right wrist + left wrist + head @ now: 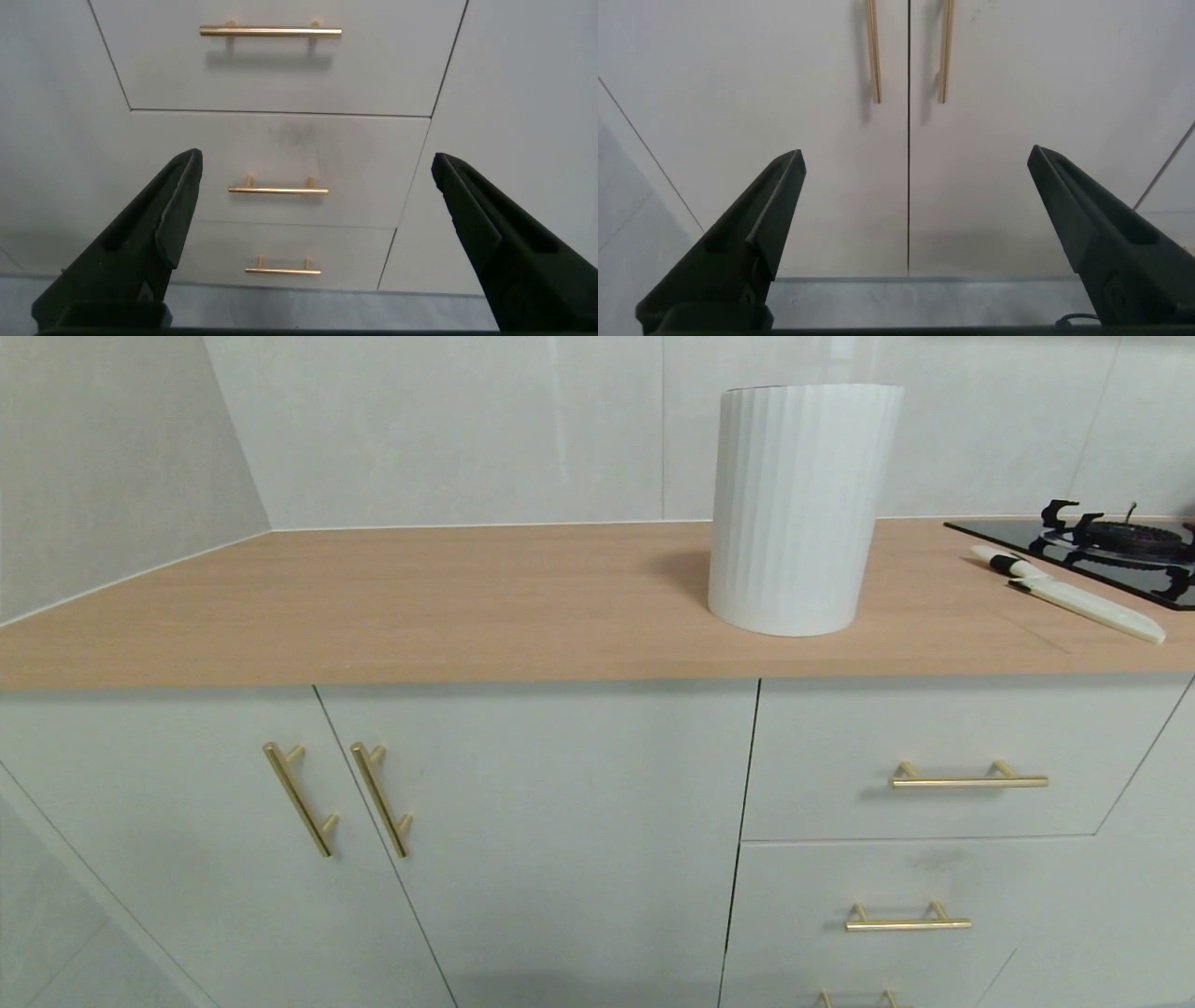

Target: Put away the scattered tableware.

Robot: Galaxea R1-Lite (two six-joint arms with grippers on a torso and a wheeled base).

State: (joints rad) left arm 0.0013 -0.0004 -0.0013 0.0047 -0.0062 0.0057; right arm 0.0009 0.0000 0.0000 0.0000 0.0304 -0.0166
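Eyeing knife (1069,593) at countertop's (467,607) right edge: light, stiff, slick (prob. brittle); grab handle (1001,561). Left gripper (915,157), right gripper (318,157): wide.

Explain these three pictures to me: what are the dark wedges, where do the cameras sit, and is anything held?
This is a two-armed robot facing a kitchen counter. The large picture comes from its head camera: a tall white ribbed cylindrical container stands on the light wooden countertop, and a white-bladed knife lies flat beside the black gas hob. The small pictures come from cameras on its wrists. The left gripper faces two pale cabinet doors with brass handles; the right gripper faces pale drawers. The dark wedges are their fingers. Both grippers are open and hold nothing.
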